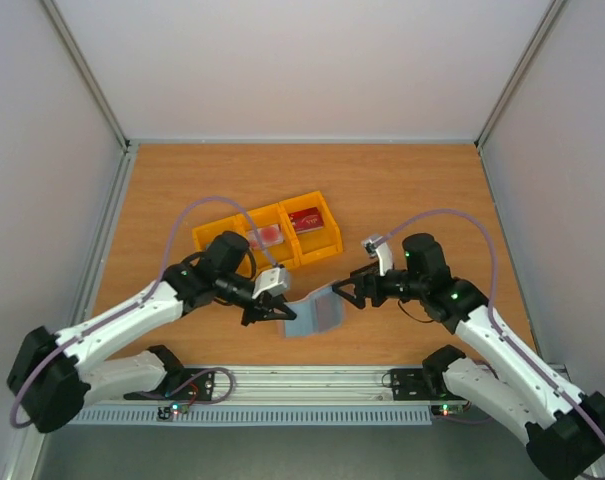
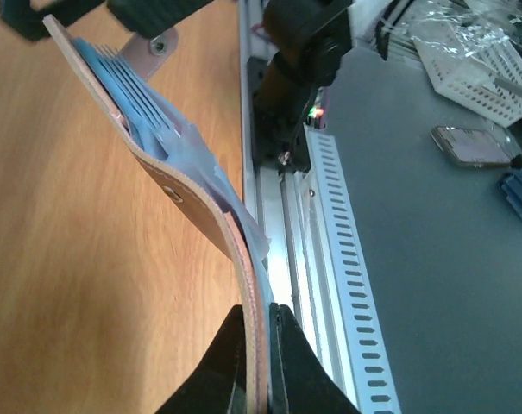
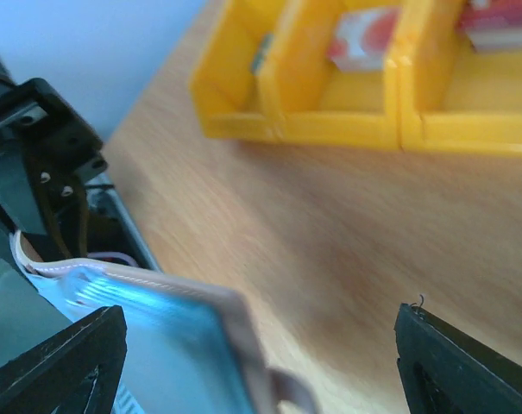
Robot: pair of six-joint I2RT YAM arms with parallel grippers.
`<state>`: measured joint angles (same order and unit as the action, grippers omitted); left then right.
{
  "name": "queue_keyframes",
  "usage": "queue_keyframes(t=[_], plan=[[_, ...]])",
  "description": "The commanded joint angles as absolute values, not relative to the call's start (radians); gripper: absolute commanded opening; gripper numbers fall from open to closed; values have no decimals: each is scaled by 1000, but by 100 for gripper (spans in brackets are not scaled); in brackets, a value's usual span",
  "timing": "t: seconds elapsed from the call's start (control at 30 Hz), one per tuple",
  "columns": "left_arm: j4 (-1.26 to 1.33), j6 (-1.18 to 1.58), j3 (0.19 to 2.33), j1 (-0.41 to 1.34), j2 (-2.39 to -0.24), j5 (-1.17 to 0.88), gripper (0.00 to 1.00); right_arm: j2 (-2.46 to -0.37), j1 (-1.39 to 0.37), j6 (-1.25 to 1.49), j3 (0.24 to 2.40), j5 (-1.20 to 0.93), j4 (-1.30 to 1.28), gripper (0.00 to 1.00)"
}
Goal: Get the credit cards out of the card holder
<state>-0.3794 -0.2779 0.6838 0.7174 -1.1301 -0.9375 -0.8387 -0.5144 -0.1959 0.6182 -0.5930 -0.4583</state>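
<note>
Laminate with a wood grain covers the counter (image 1: 402, 190). Near the middle of its near edge is the holder (image 1: 317, 312), a thin, flexible bifold, taupe and leathery outside with a small stud, pale blue-grey with stacked pocket slits inside. It is spread out and bowed, and the left wrist view shows it held on edge above the wood. The left claw (image 1: 274, 310) has its black fingers pinched tight on the left end of the holder (image 2: 200, 207), the fingertips (image 2: 282, 362) flat against its thin rim. The right claw (image 1: 339, 294) stands at the other end with its fingers spread wide, gripping nothing. In its own view a blurred corner of the holder (image 3: 157, 345) lies between them, and whether they touch it is unclear.

Toward the counter's centre, slightly left, sits a yellow hard-plastic tray (image 1: 312, 256) with three square bins. The right bin holds a dark red card (image 1: 305, 219); the middle one a pale pink card (image 1: 269, 236) with a red blotch. The left arm covers much of the left bin, and the right wrist view shows only a dark sliver there.
</note>
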Motion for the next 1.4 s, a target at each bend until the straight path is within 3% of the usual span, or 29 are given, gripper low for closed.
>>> queue_keyframes(t=[0.0, 0.13, 0.3, 0.57, 0.87, 1.0, 1.13, 1.37], plan=[[-486, -512, 759, 713, -1005, -967, 0, -758, -482, -259, 612, -819, -326, 85], [-495, -585, 768, 698, -918, -938, 0, -771, -482, -279, 649, -889, -344, 85], [-357, -459, 735, 669, -876, -944, 0, -821, -482, -247, 645, -1021, -291, 82], [-126, -238, 687, 645, -872, -980, 0, -827, -512, -240, 662, -970, -295, 78], [-80, -189, 673, 644, -884, -991, 0, -913, -646, -274, 726, -884, -278, 76], [-84, -185, 672, 640, -879, -988, 0, -869, -645, -354, 754, -883, -382, 80], [-101, -223, 669, 635, -872, -1000, 0, -766, -637, -432, 768, -749, -506, 83], [-112, -280, 665, 635, -864, -1017, 0, -583, -629, -397, 736, -661, -447, 85]])
